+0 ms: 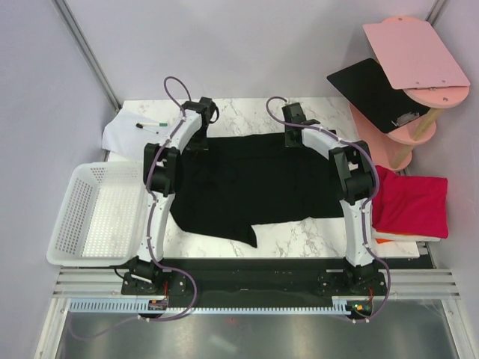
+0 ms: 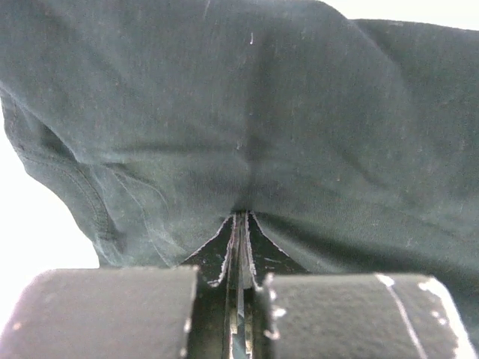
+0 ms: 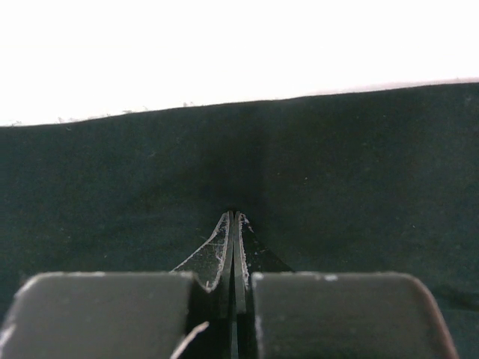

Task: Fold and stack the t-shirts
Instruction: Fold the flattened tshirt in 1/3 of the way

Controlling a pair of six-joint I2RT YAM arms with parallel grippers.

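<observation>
Top view, left to right: basket (image 1: 71, 217) at the left edge of the counter (image 1: 314, 233); black shirt (image 1: 254, 187) spread flat mid-counter; red shirt (image 1: 412, 206) folded at the right edge. At the black shirt's far edge sit the left gripper (image 1: 196, 143) and right gripper (image 1: 296, 139). Wrist views: each gripper's jaws are pinched tight on its cloth.

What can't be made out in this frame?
- Top view: both wrists hide the fingers of left gripper and right gripper; only wrist views show them shut on the black t-shirt.
- Top view: the red shirt covers the stack beneath; only a white edge and an orange sliver show.
- Wrist views: background beyond the cloth is overexposed.
</observation>
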